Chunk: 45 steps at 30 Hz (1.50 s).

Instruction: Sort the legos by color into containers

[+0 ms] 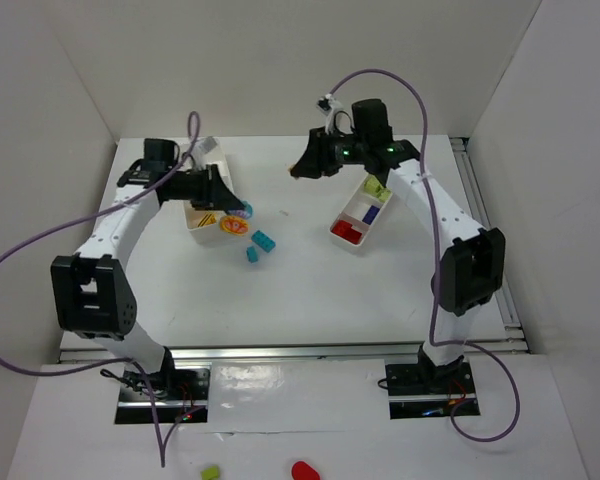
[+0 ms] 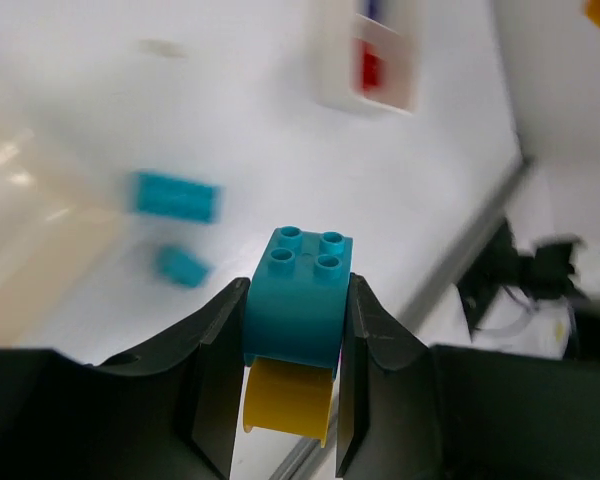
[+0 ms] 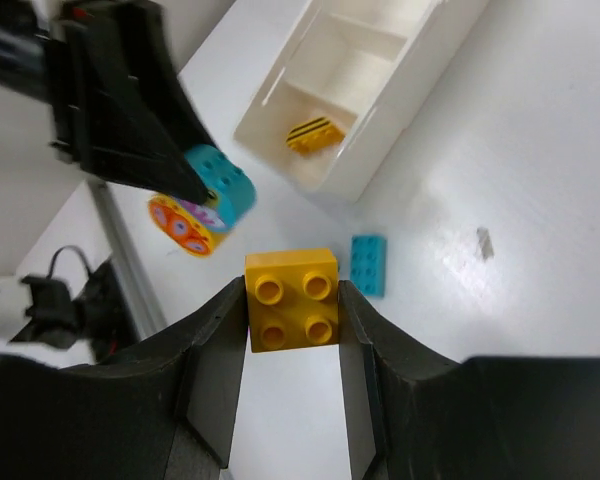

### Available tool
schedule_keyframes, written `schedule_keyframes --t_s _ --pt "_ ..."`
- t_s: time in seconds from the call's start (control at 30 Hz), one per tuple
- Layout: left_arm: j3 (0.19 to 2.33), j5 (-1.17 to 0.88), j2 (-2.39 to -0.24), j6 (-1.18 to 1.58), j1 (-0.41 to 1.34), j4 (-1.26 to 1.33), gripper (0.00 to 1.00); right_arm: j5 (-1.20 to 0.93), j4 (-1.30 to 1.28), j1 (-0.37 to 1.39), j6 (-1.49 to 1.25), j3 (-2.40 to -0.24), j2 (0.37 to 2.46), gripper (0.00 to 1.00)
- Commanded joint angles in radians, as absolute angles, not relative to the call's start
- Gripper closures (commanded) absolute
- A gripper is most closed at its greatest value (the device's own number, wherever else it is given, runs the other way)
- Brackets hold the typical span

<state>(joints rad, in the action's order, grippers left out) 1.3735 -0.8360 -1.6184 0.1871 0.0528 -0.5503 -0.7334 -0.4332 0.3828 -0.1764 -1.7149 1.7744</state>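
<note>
My left gripper is shut on a cyan lego with a yellow piece stuck under it. In the top view it hovers beside the left white container, which holds a yellow striped lego. My right gripper is shut on a yellow lego and is raised over the middle back of the table. Two cyan legos lie on the table between the containers. The right white tray holds red, blue and lime legos.
White walls enclose the table on three sides. A metal rail runs along the right edge. A lime bit and a red bit lie outside, in front of the arm bases.
</note>
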Motion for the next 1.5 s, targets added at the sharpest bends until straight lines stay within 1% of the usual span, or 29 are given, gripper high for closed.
schedule_keyframes --t_s 0.0,0.03,0.07,0.17,0.23,0.3,0.4,0.57,0.8,0.87,0.93,0.97,1.0,1.07,1.13,1.23,1.3,1.33,1.4,1.43,1.47 --pt "1.371 -0.551 -1.474 0.351 -0.052 -0.572 1.0 -0.537 -0.403 0.478 -0.203 -1.842 1.911 0.77" --pt "1.371 -0.479 -1.448 0.379 -0.064 -0.572 1.0 -0.517 -0.413 0.498 -0.202 -1.898 1.94 0.77" --pt "1.371 -0.365 -1.425 0.426 -0.08 -0.572 1.0 -0.477 -0.413 0.533 -0.202 -1.926 2.0 0.77" --pt "1.371 -0.247 -1.355 0.485 -0.103 -0.594 1.0 -0.424 -0.413 0.598 -0.202 -2.025 2.078 0.77" --pt "1.385 -0.125 -1.339 0.534 -0.113 -0.617 1.0 -0.385 -0.423 0.624 -0.202 -2.115 2.158 0.77" --pt "1.394 -0.074 -1.328 0.557 -0.127 -0.63 1.0 -0.339 -0.433 0.661 -0.193 -2.17 2.23 0.75" --pt "1.419 -0.074 -1.35 0.557 -0.147 -0.64 1.0 -0.328 -0.419 0.695 -0.193 -2.232 2.293 0.75" --pt "1.439 -0.06 -1.37 0.583 -0.166 -0.64 1.0 -0.31 -0.41 0.733 -0.193 -2.327 2.382 0.7" --pt "1.448 -0.092 -1.401 0.614 -0.166 -0.62 1.0 -0.345 -0.387 0.753 -0.193 -2.384 2.47 0.65" --pt "1.448 -0.092 -1.401 0.614 -0.166 -0.62 1.0 -0.345 -0.387 0.762 -0.193 -2.397 2.479 0.65" --pt "1.448 -0.092 -1.401 0.614 -0.166 -0.62 1.0 -0.345 -0.387 0.773 -0.183 -2.408 2.488 0.58" --pt "1.448 -0.092 -1.401 0.614 -0.166 -0.62 1.0 -0.345 -0.387 0.784 -0.183 -2.408 2.488 0.51" --pt "1.448 -0.092 -1.401 0.614 -0.166 -0.62 1.0 -0.336 -0.387 0.784 -0.183 -2.417 2.488 0.47" --pt "1.448 -0.101 -1.401 0.614 -0.166 -0.62 1.0 -0.327 -0.397 0.795 -0.173 -2.427 2.499 0.32" --pt "1.448 -0.112 -1.401 0.614 -0.166 -0.62 1.0 -0.327 -0.406 0.795 -0.164 -2.441 2.485 0.22" --pt "1.448 -0.112 -1.401 0.614 -0.166 -0.611 1.0 -0.281 -0.416 0.795 -0.155 -2.431 2.454 0.22" --pt "1.448 -0.112 -1.401 0.614 -0.166 -0.611 1.0 -0.221 -0.425 0.795 -0.155 -2.383 2.405 0.22" --pt "1.448 -0.112 -1.401 0.604 -0.166 -0.611 1.0 -0.116 -0.425 0.795 -0.155 -2.317 2.355 0.23" --pt "1.448 -0.112 -1.401 0.604 -0.166 -0.611 1.0 0.009 -0.414 0.795 -0.184 -2.278 2.304 0.23" --pt "1.448 -0.112 -1.401 0.604 -0.166 -0.611 1.0 0.058 -0.414 0.795 -0.195 -2.219 2.286 0.21" --pt "1.448 -0.112 -1.391 0.604 -0.166 -0.611 1.0 0.107 -0.431 0.795 -0.23 -2.206 2.275 0.19"
